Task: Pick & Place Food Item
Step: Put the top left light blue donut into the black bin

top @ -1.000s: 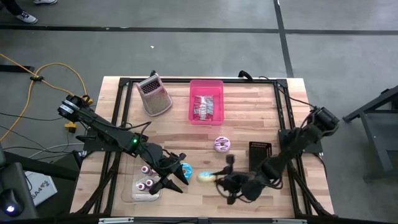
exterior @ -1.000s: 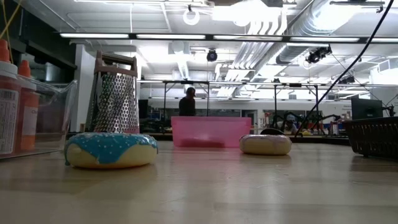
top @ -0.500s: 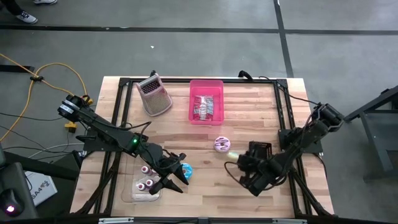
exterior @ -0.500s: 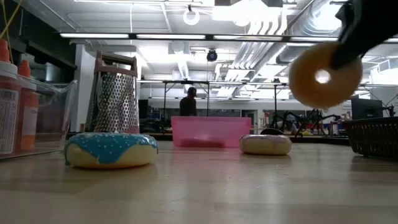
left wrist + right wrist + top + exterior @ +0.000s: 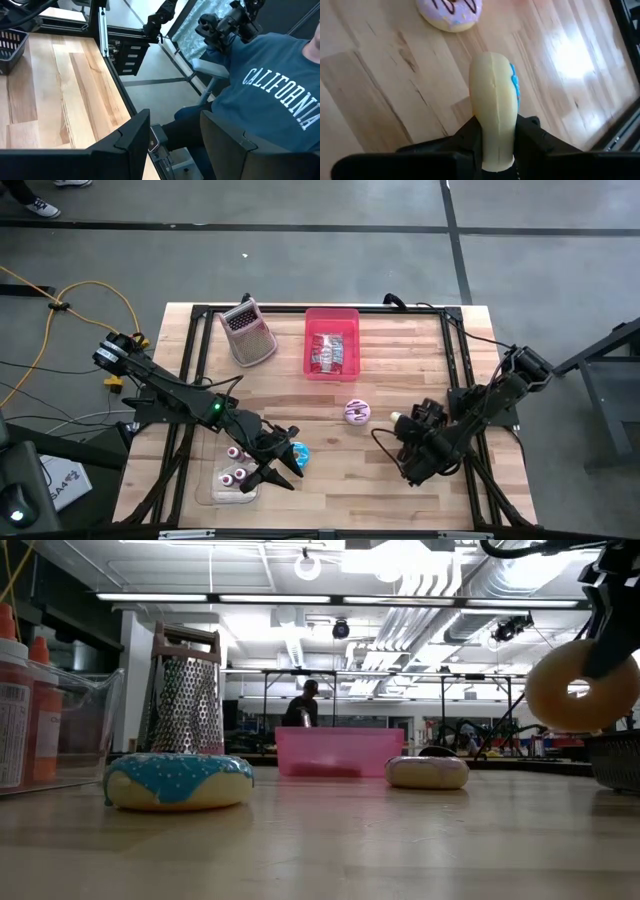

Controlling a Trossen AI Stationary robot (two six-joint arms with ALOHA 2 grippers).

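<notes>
My right gripper (image 5: 404, 426) is shut on a pale doughnut with blue icing (image 5: 580, 686). It hangs on edge above the table at the right, by the black basket (image 5: 616, 758). A second blue-iced doughnut (image 5: 178, 781) lies flat on the table near the front. My left gripper (image 5: 285, 466) hovers open beside it, and nothing sits between its fingers in the left wrist view (image 5: 172, 135). A pink-iced doughnut (image 5: 356, 412) lies flat at mid-table. My right gripper pinches the doughnut's rim (image 5: 495, 142) between its two fingers (image 5: 526, 131), one on the iced face and one on the pale underside. The fingers slant down from above. The doughnut stands on edge, lifted clear of the table, and its free part points away from the fingers.
A pink bin (image 5: 331, 340) with packets and a metal grater (image 5: 248, 332) stand at the back. A clear tray with bottles (image 5: 233, 476) sits at the front left. A person in a blue sweatshirt (image 5: 270, 95) sits beyond the table's edge.
My right gripper has carried the doughnut from the near middle toward the table's right and far side. It has tipped from about level to slanting down and has rolled. The doughnut is now edge-on beside the basket. The fingers have stayed shut on it.
</notes>
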